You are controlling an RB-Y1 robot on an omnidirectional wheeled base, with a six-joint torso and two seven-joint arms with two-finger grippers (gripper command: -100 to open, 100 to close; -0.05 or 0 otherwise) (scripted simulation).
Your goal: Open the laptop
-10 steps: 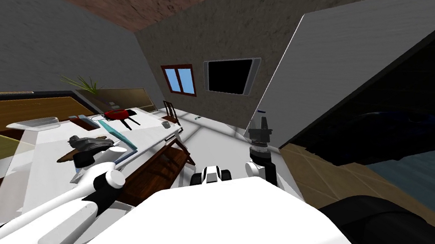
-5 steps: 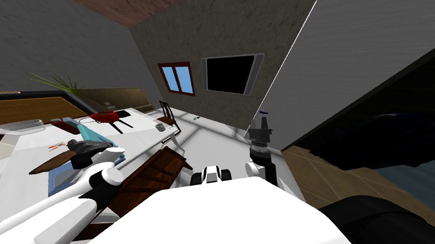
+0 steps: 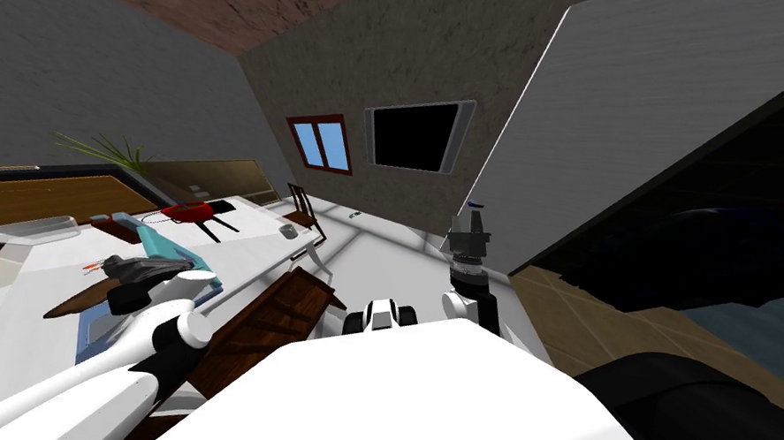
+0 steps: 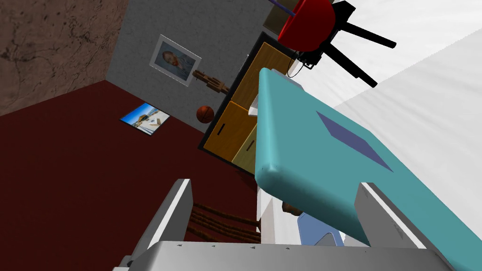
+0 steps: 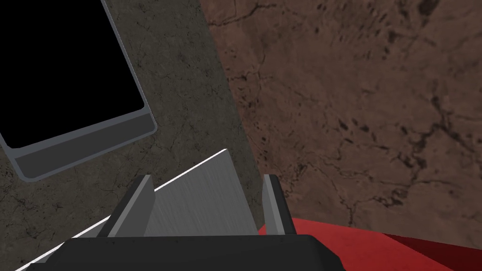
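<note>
no readable text anywhere, teal laptop [image 4: 301,155] lid with a plain blue diamond mark [image 4: 353,140], no lettering

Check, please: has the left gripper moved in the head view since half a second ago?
Yes. The left gripper has drawn back toward my body, away from the red seat, which stayed put on the white table.

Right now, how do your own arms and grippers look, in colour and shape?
My left arm is white with dark joints; my right arm has grey and dark segments. The left gripper has a grey body, the right gripper a dark one; both carry two thin, light grey, blade-like jaws.
</note>
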